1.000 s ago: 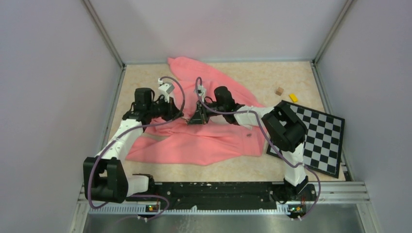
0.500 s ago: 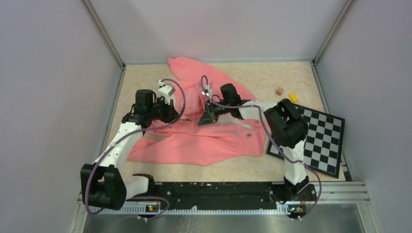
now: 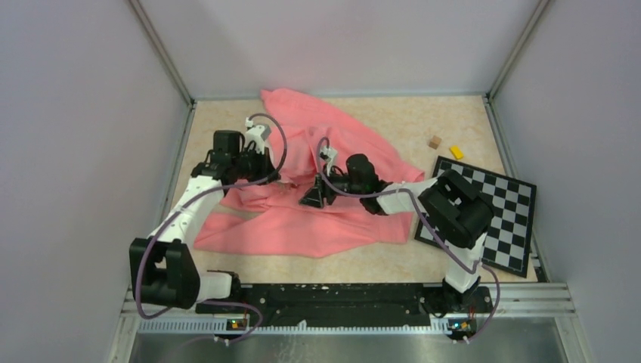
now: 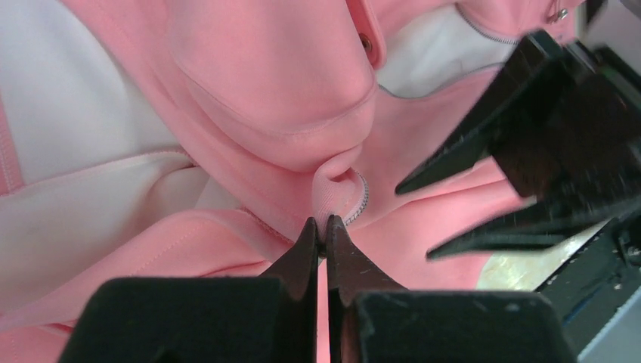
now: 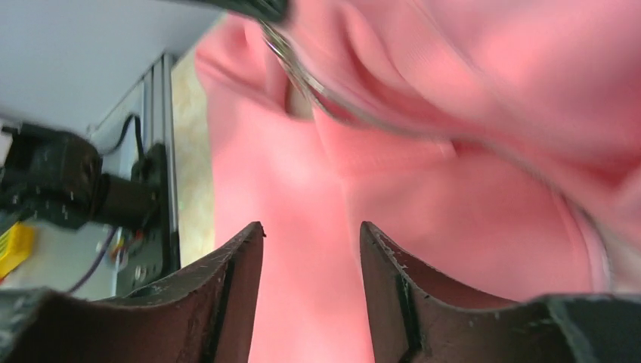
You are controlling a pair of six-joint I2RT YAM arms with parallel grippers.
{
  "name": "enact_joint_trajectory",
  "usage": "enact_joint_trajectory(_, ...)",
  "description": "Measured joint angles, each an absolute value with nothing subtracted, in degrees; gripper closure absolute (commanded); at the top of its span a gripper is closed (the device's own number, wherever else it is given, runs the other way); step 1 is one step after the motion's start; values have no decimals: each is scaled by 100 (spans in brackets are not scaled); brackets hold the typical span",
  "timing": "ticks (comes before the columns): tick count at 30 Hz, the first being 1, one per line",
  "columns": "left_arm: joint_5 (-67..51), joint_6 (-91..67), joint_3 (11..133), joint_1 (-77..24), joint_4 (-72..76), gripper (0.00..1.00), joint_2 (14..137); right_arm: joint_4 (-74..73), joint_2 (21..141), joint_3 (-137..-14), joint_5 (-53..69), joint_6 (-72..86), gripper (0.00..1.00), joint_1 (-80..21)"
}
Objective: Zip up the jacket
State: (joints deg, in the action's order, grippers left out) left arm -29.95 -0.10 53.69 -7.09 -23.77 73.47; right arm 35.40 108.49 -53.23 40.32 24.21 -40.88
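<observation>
The salmon-pink jacket (image 3: 332, 219) lies rumpled across the middle of the table, with its paler lining (image 4: 75, 98) showing. My left gripper (image 4: 323, 236) is shut on a small fold of the jacket's front edge, right by the zipper teeth (image 4: 363, 200). From above, the left gripper (image 3: 274, 179) sits at the jacket's left part. My right gripper (image 3: 311, 198) hovers just to its right over the fabric. It is open, and only pink jacket (image 5: 453, 189) shows between its fingertips (image 5: 255, 231). Its black fingers (image 4: 491, 144) appear at the right of the left wrist view.
A checkerboard (image 3: 484, 215) lies at the right of the table, under the right arm's elbow. A small brown cube (image 3: 435, 141) and a yellow block (image 3: 456, 152) sit behind it. Walls close in on the left, back and right. A metal rail (image 3: 340, 302) runs along the near edge.
My right gripper was shut and now stands open; it has drawn back toward the near side. The left gripper keeps its pinch on the jacket edge.
</observation>
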Motion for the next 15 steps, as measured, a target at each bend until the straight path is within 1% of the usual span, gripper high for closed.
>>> enact_joint_trajectory(2,-3035,-139,5649,-692,-2543,100,7553,4042,10724,-5325,3321,2512,52,-4453)
enact_joint_trajectory(6,-3050,-318,5957,-668,-2827,100,7725,4768,10715,-5334,2655,2895,44,-4783)
enact_joint_trajectory(9,-3013,-449,6080,-639,-3057,100,7743,5137,10757,-5334,2187,3216,43,-4856)
enact_joint_trajectory(11,-3004,-493,6154,-622,-3186,100,7756,5330,10801,-5334,1868,3415,48,-4904)
enact_joint_trajectory(13,-2998,-545,6261,-602,-3310,100,7806,5459,10853,-5336,1520,3610,55,-4998)
enact_joint_trajectory(14,-2998,-574,6302,-600,-3350,100,7832,5441,10884,-5347,1343,3688,60,-5061)
enact_joint_trajectory(15,-2995,-596,6324,-598,-3376,100,7859,5398,10921,-5382,1212,3745,67,-5111)
